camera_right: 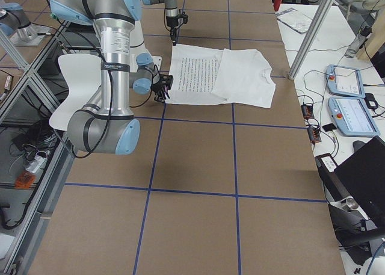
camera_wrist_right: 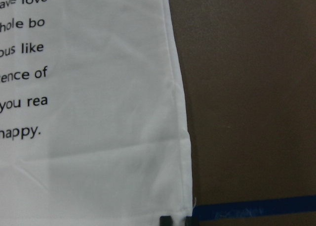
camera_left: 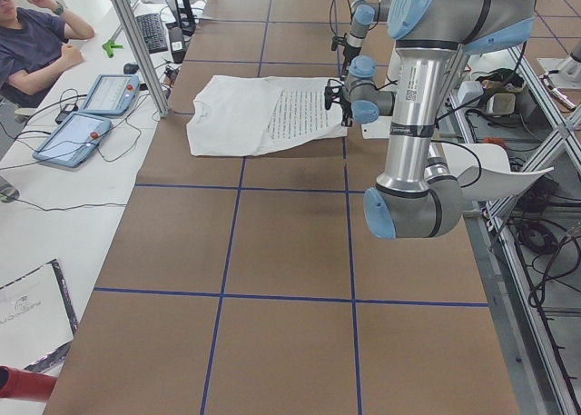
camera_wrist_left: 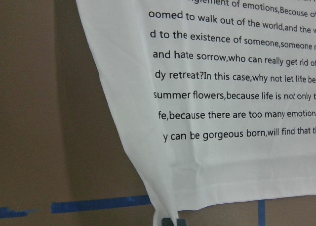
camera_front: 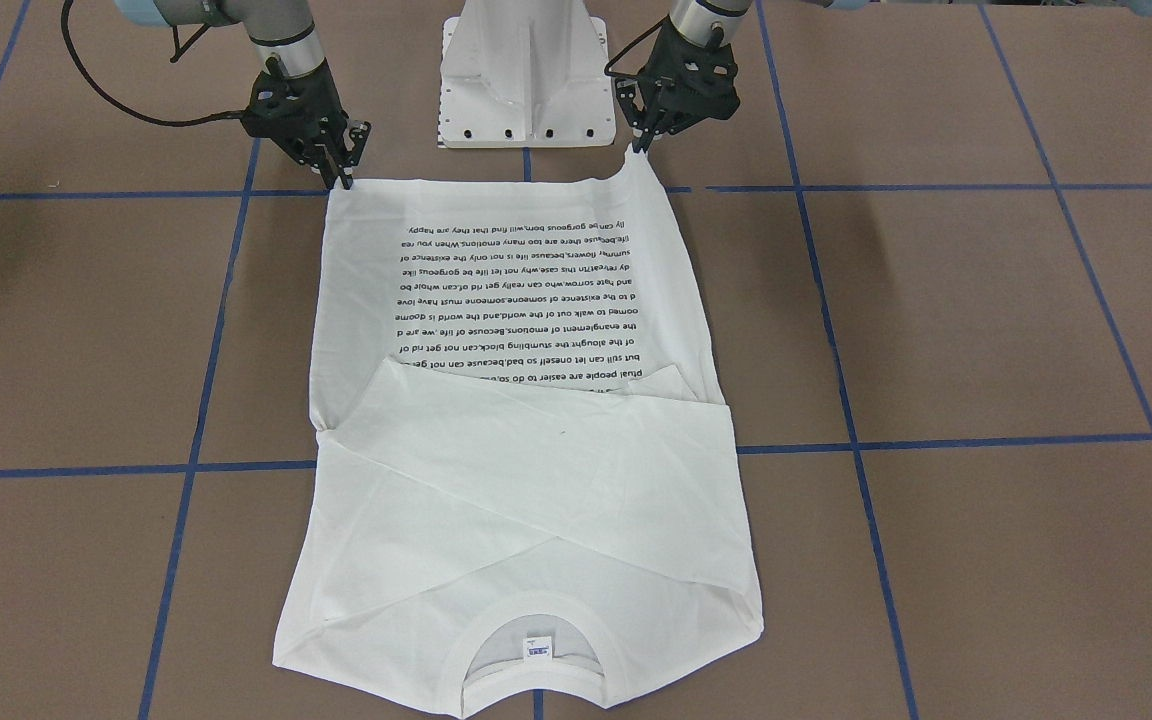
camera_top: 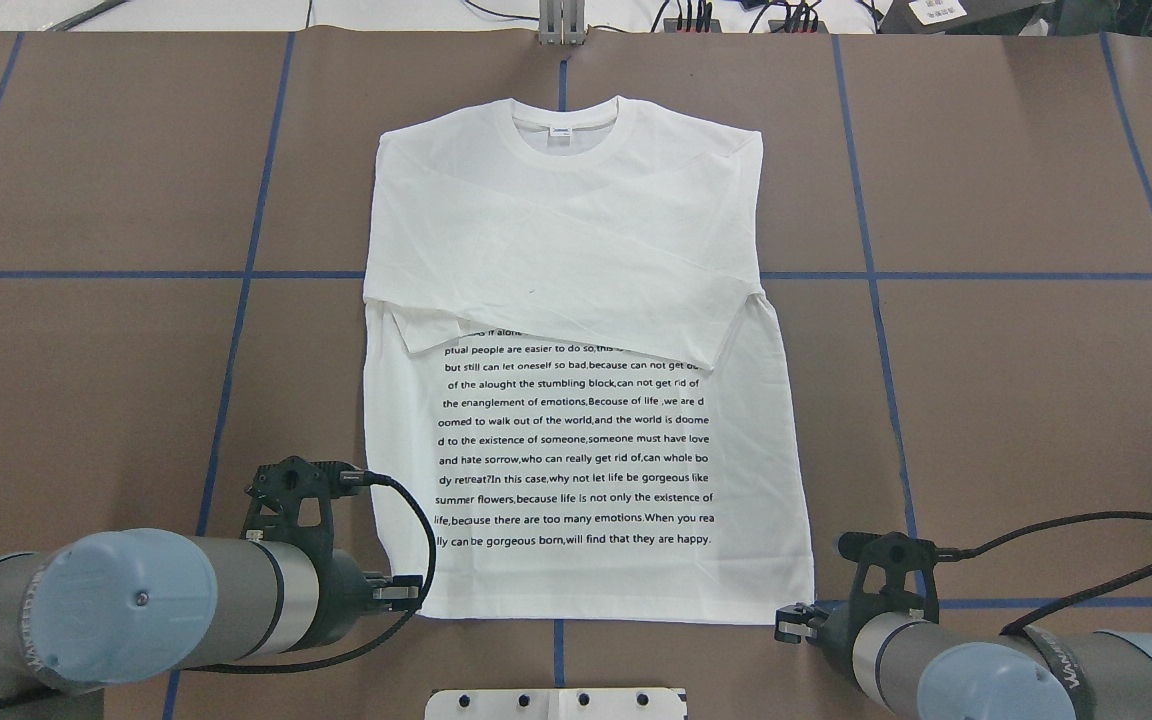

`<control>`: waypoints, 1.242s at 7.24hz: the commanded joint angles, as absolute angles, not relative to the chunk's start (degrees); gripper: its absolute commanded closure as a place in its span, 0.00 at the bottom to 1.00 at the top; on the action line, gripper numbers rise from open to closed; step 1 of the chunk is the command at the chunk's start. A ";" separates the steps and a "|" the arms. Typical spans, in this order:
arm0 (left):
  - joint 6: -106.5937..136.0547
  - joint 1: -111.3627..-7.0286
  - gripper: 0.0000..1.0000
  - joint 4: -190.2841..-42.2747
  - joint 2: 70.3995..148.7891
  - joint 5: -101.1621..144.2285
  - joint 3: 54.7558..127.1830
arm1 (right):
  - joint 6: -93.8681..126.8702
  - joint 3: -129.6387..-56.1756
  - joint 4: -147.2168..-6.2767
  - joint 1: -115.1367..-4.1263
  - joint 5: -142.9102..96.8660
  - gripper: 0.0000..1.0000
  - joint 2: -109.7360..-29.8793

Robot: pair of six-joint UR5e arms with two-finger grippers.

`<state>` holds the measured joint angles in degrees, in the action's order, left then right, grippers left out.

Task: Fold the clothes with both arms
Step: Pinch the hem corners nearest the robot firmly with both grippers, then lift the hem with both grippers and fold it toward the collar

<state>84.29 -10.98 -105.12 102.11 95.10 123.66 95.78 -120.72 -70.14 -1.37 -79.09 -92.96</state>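
Note:
The white T-shirt point(camera_front: 536, 480) lies flat on the brown table, black text point(camera_top: 576, 440) facing up and the collar point(camera_top: 566, 125) at the far side. Both sleeves are folded across the chest. My left gripper point(camera_front: 639, 148) is shut on the hem corner on my left and holds it a little above the table. The left wrist view shows the cloth point(camera_wrist_left: 222, 152) drawn to a point at the fingertips. My right gripper point(camera_front: 344, 180) is closing on the other hem corner, which lies low on the table. In the right wrist view that corner point(camera_wrist_right: 185, 201) is nearly flat.
The white metal pedestal point(camera_front: 526, 80) stands between the two arms at the near edge. Blue tape lines point(camera_top: 236, 275) cross the table. A person point(camera_left: 36, 34) and tablets point(camera_left: 86, 115) are at a side bench beyond the far edge.

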 commanded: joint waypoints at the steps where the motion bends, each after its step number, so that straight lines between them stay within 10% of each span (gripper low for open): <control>1: 84.29 -10.90 1.00 -105.12 102.04 95.18 123.92 | 95.63 -121.46 -70.75 -1.58 -79.45 1.00 -92.90; 9: 78.14 -18.79 1.00 -80.43 105.27 112.23 143.02 | 88.03 -147.57 -101.65 -14.73 -102.19 1.00 -88.89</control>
<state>78.31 -16.43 -82.96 103.34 110.38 143.49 92.60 -146.12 -96.95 -10.84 -99.19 -91.94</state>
